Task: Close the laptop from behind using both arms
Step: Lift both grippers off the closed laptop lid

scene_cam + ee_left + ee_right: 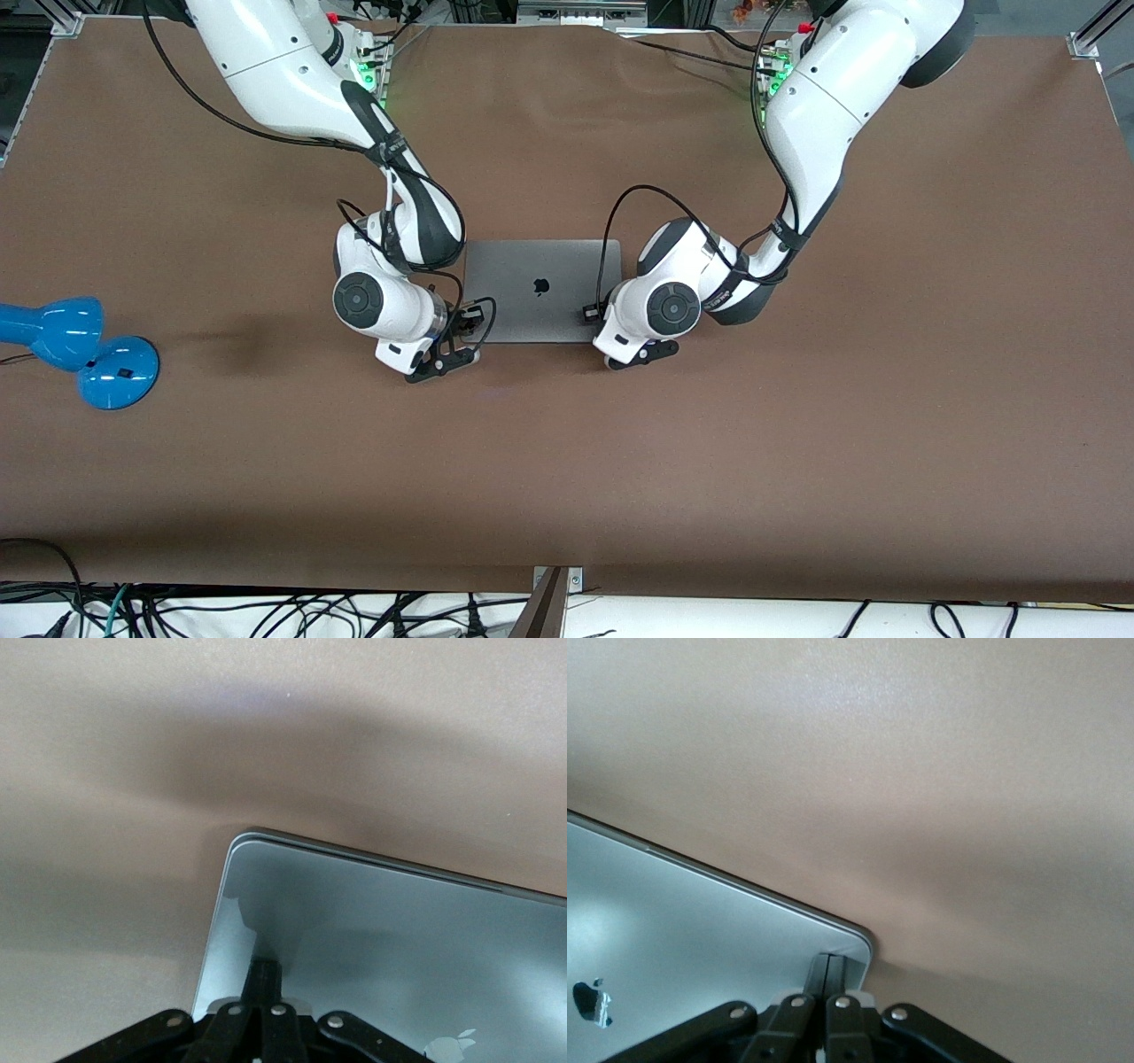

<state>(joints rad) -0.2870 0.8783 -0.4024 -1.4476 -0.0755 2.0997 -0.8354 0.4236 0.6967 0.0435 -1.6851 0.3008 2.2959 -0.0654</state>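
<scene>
At the middle of the brown surface point(797, 443), between the two arm bases' lines of reach, the laptop point(542, 291) lies flat with its lid fully down, the dark apple logo facing up.

The left claw point(592, 312) sits at the laptop corner nearer the front camera, toward the left arm's end of the surface. In the left wrist view its fingers point(264, 979) are pressed together, clenched on nothing, with the tips resting on the lid point(399, 939) near that corner.

The right claw point(469, 312) sits at the matching corner toward the right arm's end. In the right wrist view its fingers point(829, 973) are likewise closed against each other, tips on the lid point(682, 930) just inside the rounded corner.

A blue desk lamp point(75, 347) lies well apart from the laptop, at the right arm's end of the surface.
</scene>
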